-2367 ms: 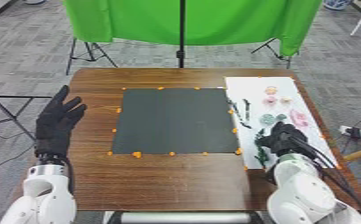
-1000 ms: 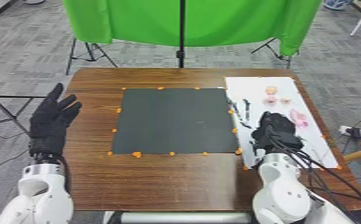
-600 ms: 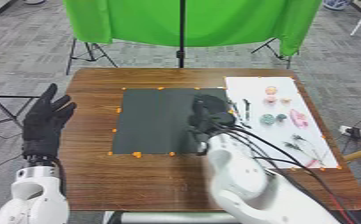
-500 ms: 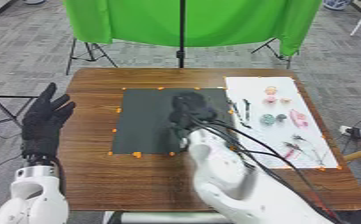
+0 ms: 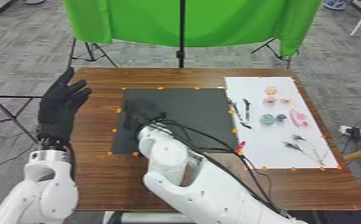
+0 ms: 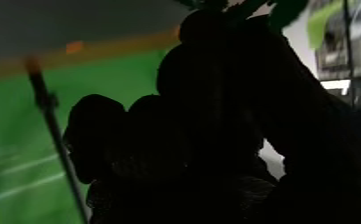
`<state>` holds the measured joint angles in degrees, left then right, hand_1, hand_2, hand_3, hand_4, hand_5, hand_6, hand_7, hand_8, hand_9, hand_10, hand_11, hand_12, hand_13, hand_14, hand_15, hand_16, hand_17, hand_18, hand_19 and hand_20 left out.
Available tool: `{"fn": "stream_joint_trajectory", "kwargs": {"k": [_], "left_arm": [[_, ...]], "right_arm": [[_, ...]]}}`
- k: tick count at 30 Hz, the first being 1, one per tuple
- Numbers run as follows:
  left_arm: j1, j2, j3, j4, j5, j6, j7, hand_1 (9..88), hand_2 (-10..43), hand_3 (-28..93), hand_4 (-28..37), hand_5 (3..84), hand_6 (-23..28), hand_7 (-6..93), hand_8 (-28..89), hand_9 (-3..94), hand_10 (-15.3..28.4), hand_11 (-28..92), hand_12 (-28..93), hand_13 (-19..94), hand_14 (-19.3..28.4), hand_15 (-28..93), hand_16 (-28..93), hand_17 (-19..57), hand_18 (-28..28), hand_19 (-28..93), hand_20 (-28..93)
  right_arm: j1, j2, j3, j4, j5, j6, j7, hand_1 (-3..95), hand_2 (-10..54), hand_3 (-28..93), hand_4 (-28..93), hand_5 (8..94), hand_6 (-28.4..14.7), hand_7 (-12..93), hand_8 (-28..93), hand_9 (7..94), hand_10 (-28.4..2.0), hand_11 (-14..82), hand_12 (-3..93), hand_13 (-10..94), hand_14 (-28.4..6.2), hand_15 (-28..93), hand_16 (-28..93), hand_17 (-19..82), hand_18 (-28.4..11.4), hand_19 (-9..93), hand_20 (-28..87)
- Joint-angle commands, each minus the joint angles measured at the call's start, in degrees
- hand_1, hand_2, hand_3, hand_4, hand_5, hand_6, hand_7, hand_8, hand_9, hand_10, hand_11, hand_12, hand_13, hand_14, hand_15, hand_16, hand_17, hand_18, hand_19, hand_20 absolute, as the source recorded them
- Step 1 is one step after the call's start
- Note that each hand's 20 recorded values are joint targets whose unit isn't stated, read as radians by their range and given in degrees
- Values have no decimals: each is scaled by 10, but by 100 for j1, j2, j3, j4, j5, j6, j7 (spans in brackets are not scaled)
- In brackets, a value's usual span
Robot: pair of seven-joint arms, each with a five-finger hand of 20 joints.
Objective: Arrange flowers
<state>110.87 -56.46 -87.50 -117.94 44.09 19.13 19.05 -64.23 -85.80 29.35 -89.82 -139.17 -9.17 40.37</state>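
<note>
Over the square dark-grey board (image 5: 199, 105) is where you now have your black-gloved right hand (image 5: 144, 114), swung across from the white rectangular sheet (image 5: 255, 90). Your left hand (image 5: 59, 104) waits beside the board, fingers straight and slightly apart. The right fingers and thumb pinch a green leafy stem (image 6: 287, 12), gone from the sheet with them; you're probably about to place it.
</note>
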Motion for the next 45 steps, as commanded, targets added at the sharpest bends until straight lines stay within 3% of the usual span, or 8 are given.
{"fn": "stream_joint_trajectory", "kwargs": {"k": [1,5,16,18,25,36,43,45], "left_arm": [[-349,101,48,94,-149,60,224,210,70,808,-283,340,66,69,-81,316,186,225,98,186,258,536,-109,-106,268,515,17],[-412,271,190,93,-297,140,483,210,69,809,-283,340,66,69,-81,315,185,225,99,186,258,535,-109,-106,268,515,17],[-524,375,258,119,-370,139,644,213,68,816,-283,340,66,69,-81,315,185,224,98,186,258,535,-108,-106,268,515,17],[-585,455,316,135,-445,180,769,216,68,815,-283,340,66,69,-81,314,186,224,99,186,258,536,-108,-106,268,516,17],[-601,431,326,151,-422,158,724,220,68,819,-282,340,66,69,-81,314,185,224,99,186,258,535,-108,-105,267,515,17],[-417,550,301,72,-577,311,976,226,66,823,-281,340,67,68,-81,312,184,226,99,186,257,536,-107,-105,266,516,18],[-344,621,313,29,-653,375,1097,226,66,823,-280,340,67,70,-81,311,185,229,100,186,256,539,-107,-105,266,516,20],[-296,571,270,22,-609,345,1057,227,66,822,-280,340,67,70,-81,311,185,230,100,186,257,538,-107,-105,266,516,20]], "right_arm": [[268,-133,173,318,99,-166,123,546,-95,711,-254,849,-52,364,133,841,-121,581,278,842,-78,765,261,592,-181,932,406],[380,-138,54,482,35,-77,301,545,-95,696,-262,852,-39,365,118,846,-115,590,272,845,-77,768,262,597,-182,932,414],[408,-148,-14,440,128,-701,346,505,-95,693,-262,893,-26,318,87,868,-118,590,261,853,-77,775,267,596,-195,932,444],[512,-127,-92,444,171,-660,354,484,-95,704,-260,919,-21,277,78,882,-117,584,260,855,-79,777,269,596,-199,932,456],[559,-119,-132,456,188,-551,398,426,-62,714,-257,937,3,270,-123,912,-113,560,262,865,-85,778,269,603,-209,932,471],[509,-188,-36,276,738,-891,553,362,17,702,-260,937,4,300,-162,937,-114,540,231,880,-90,759,266,610,-215,932,467],[469,-154,-13,7,1597,-866,834,318,77,668,-267,937,-9,236,-166,937,-119,517,226,877,-94,746,268,603,-220,932,456],[441,-109,-25,-89,1636,-735,849,311,83,668,-267,937,-9,209,-156,937,-121,505,233,872,-96,745,267,599,-220,932,451]]}}
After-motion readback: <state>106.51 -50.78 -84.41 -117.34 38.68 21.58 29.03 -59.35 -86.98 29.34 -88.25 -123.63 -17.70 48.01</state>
